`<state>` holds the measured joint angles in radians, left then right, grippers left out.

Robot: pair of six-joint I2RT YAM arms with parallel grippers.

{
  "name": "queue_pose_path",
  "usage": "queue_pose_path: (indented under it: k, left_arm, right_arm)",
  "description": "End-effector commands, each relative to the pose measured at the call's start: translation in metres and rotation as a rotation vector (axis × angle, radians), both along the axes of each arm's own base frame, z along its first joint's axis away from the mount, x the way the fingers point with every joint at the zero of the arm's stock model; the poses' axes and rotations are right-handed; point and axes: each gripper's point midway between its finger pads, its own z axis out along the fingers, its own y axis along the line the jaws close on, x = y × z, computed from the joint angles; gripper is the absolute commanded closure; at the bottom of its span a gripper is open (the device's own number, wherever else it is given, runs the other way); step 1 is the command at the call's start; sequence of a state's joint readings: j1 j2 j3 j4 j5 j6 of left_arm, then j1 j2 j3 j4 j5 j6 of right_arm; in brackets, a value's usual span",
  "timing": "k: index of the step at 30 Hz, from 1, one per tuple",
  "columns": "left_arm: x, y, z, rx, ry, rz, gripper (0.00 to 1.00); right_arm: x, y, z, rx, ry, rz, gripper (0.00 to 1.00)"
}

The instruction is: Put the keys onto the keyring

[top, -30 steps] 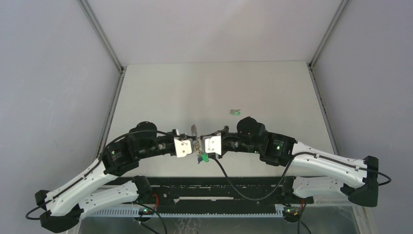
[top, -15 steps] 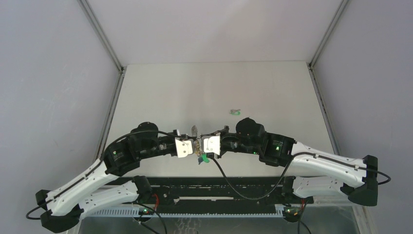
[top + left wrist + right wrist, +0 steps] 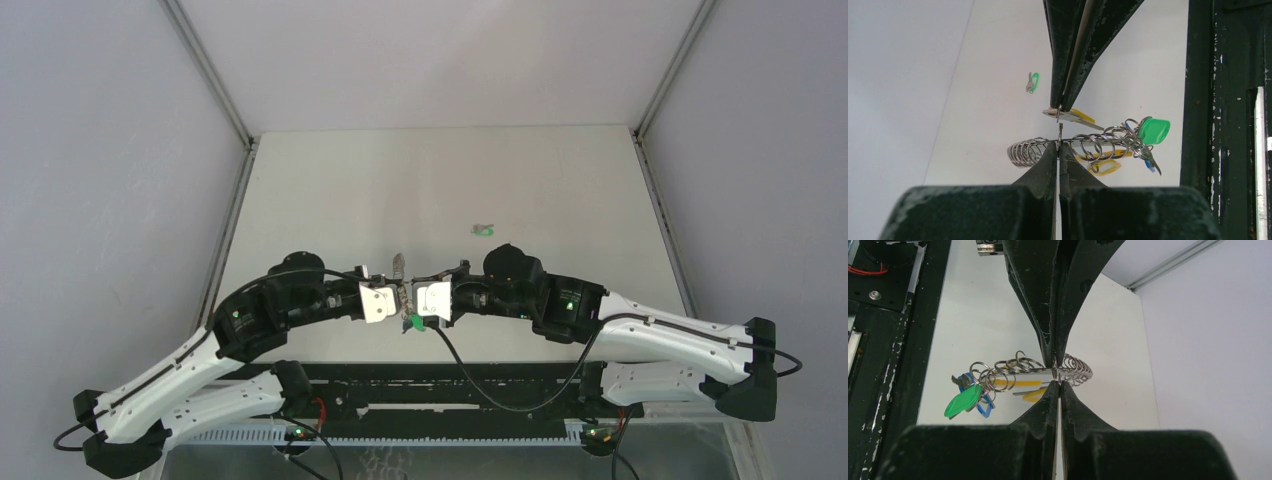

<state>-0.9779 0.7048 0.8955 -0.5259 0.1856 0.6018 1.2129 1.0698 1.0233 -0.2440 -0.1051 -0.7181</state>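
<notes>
The keyring is a row of silver rings on a larger silver ring, held in the air between both grippers. It also shows in the right wrist view. My left gripper is shut on a thin ring of it. My right gripper is shut on the small ring of a yellow-headed key. A green-headed key and a blue one hang at one end of the ring. Another yellow-headed key shows by the right fingertips; I cannot tell whether it is held. Another green key lies on the table.
The black rail frame runs along the table's near edge, right behind the grippers. The loose green key also shows in the left wrist view. Grey walls with metal corner rails enclose the table on three sides.
The hanging green key has shifted slightly left. Both grippers stay shut, tip to tip, and have hardly moved.
</notes>
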Motion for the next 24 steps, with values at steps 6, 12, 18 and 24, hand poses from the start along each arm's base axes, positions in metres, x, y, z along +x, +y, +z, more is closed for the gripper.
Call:
queue_pose_path:
  k: [6,12,18,24]
  left_arm:
    - [0.0042,-0.0043,0.0121,-0.060,-0.030,0.014,1.00]
    - [0.0027,-0.0051,0.0141,-0.069,-0.031,0.006,1.00]
    - [0.0032,-0.0049,0.0126,-0.069,-0.028,0.010,1.00]
    - [0.0041,-0.0049,0.0121,-0.069,-0.028,0.015,1.00]
  right_arm:
    - [-0.0050,-0.0006,0.0095,0.032,-0.005,0.008,1.00]
    - [-0.0020,0.0018,0.0060,0.022,-0.007,-0.004,1.00]
    - [-0.0033,0.0017,0.0070,0.026,-0.005,0.002,1.00]
    - [-0.0035,0.0016,0.0064,0.024,-0.002,0.002,1.00]
